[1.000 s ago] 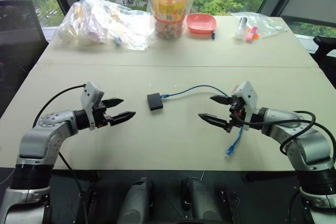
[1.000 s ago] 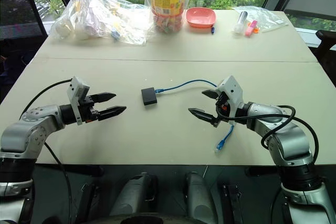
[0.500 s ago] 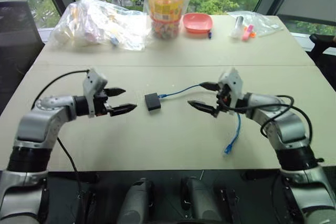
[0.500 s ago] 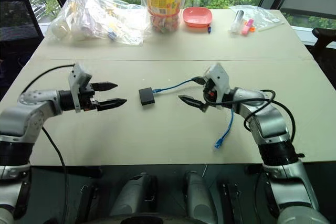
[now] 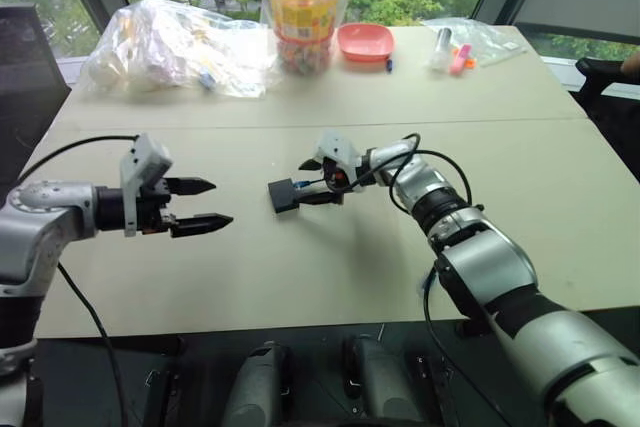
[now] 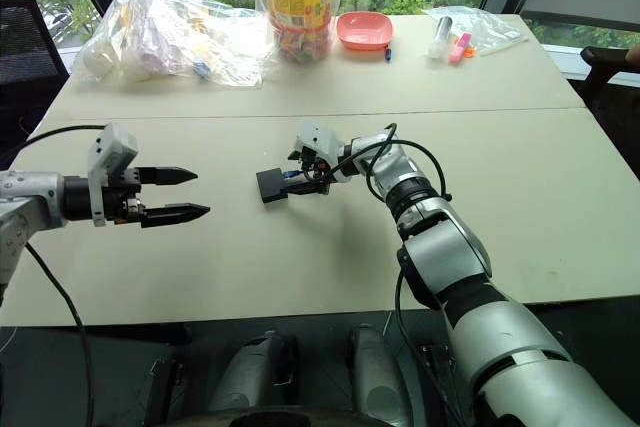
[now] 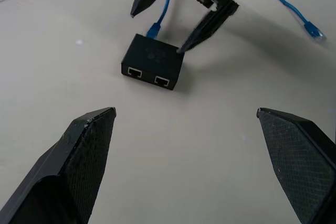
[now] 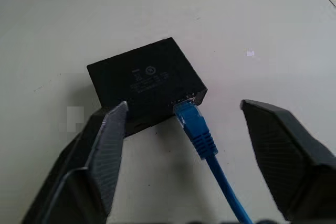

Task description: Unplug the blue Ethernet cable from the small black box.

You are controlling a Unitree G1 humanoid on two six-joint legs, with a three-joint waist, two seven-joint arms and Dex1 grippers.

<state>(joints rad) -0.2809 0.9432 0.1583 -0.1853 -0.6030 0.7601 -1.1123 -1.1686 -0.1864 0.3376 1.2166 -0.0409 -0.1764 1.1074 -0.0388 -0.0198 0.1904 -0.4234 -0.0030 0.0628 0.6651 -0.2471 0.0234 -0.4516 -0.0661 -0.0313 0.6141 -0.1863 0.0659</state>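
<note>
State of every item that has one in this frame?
blue Ethernet cable: plugged into the box.
small black box: flat on table, two front ports empty.
right gripper: open, straddling the plug.
left gripper: open, empty.
pink bowl: upright.

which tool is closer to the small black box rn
Right. The right tool straddles the blue Ethernet cable plug at the small black box; the left tool hovers apart, off to its side.
</note>
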